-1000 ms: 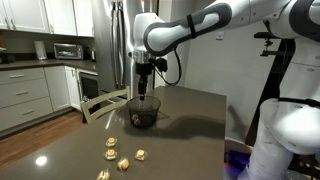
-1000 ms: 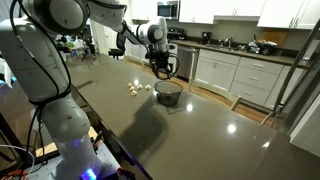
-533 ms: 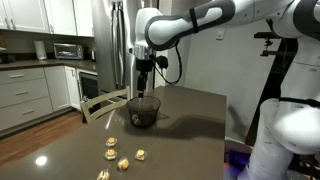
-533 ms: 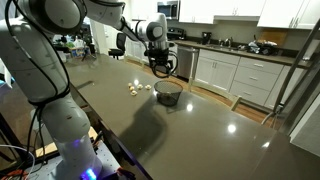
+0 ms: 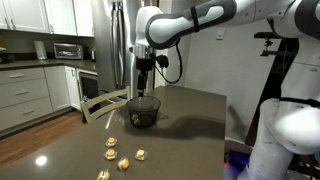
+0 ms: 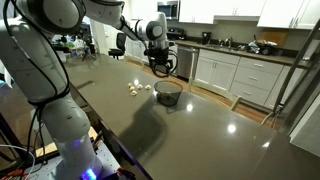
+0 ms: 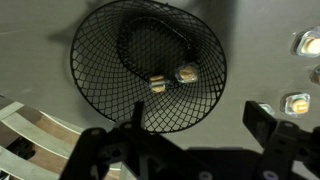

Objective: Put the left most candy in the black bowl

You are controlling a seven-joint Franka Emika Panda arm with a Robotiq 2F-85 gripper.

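The black bowl [image 5: 144, 110] is a round wire-mesh bowl on the dark grey table, also seen in an exterior view [image 6: 168, 92] and in the wrist view [image 7: 147, 62]. Two pale gold candies [image 7: 172, 77] lie inside it. My gripper [image 5: 145, 78] hangs straight above the bowl, clear of its rim, open and empty; it also shows in an exterior view [image 6: 160, 66] and in the wrist view [image 7: 195, 128]. Several more candies [image 5: 118, 155] lie on the table in front of the bowl, and in an exterior view [image 6: 139, 87] beside it.
Several loose candies [image 7: 300, 70] show at the right edge of the wrist view. The table edge [image 5: 95, 108] lies near the bowl. Kitchen cabinets and a fridge [image 5: 110, 40] stand behind. My arm's base stands beside the table.
My gripper has risen a little above the bowl. The candies and the bowl have not moved.
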